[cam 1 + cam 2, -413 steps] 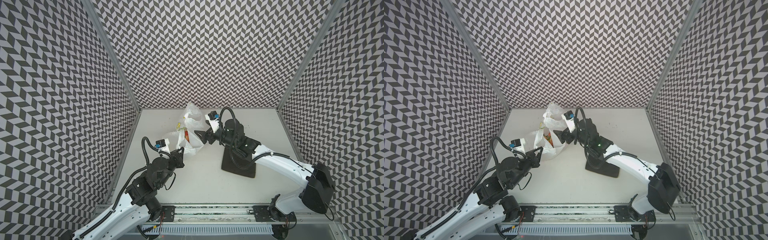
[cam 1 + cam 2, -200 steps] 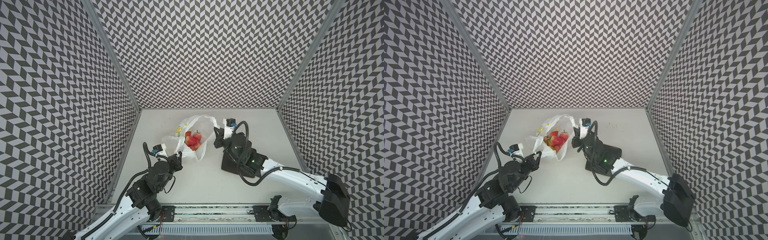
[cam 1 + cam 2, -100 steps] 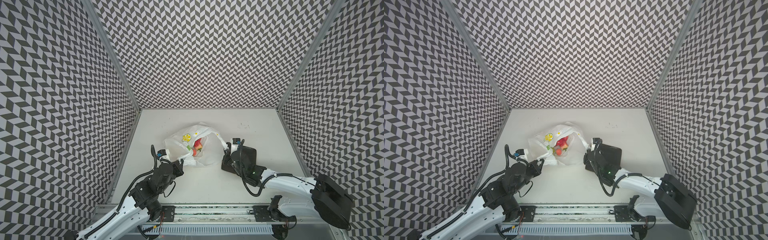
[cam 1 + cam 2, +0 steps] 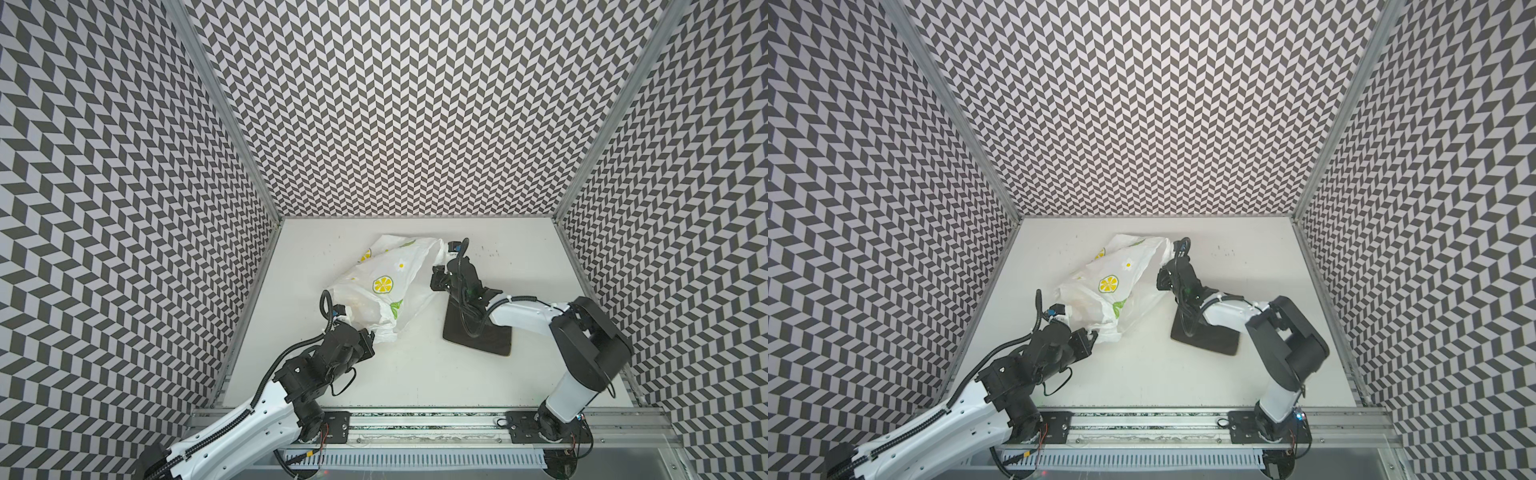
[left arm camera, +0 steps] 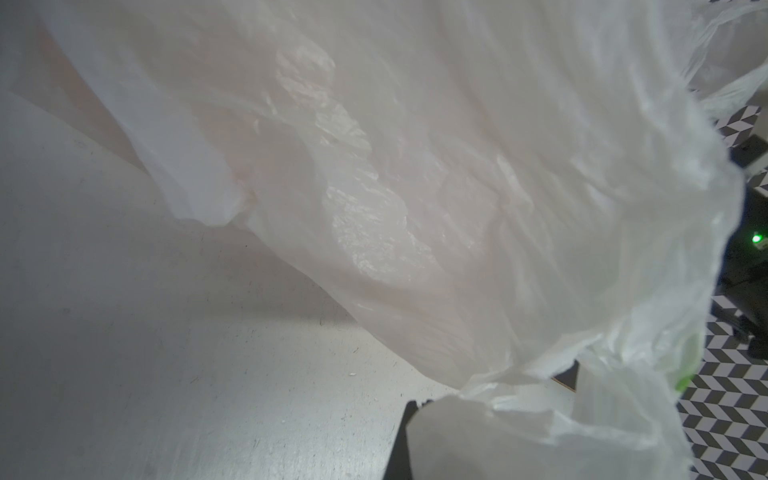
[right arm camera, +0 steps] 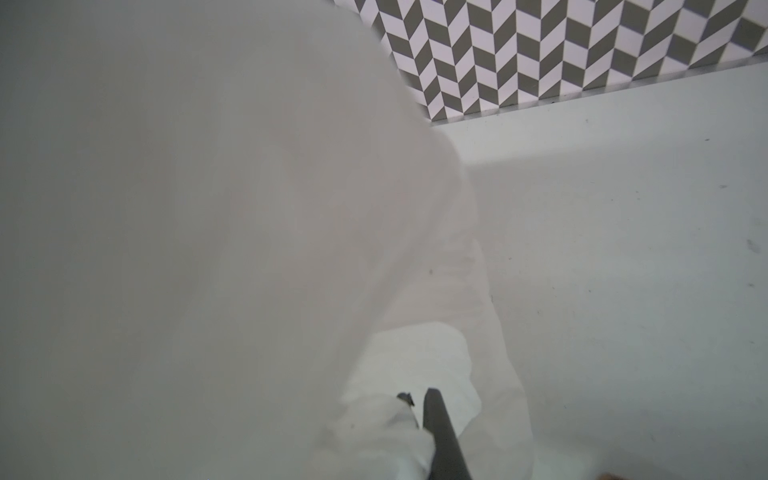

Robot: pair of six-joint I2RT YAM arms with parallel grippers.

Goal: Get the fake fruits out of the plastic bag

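Pinching plastic bag: left end effector, right end effector both pressed together on film. Risk: thin film slips or tears between them.

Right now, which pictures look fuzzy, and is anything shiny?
Right wrist view: the bag is so close it's a grey blur; the wall looks sharper. Left wrist view: shiny glare on its crinkles, a shadow under it on the table. Both top views: crisp, evenly lit.

The flat white tabletop bears a dark square plate. A crinkly translucent white plastic bag printed with lemon slices lies beside it, apart
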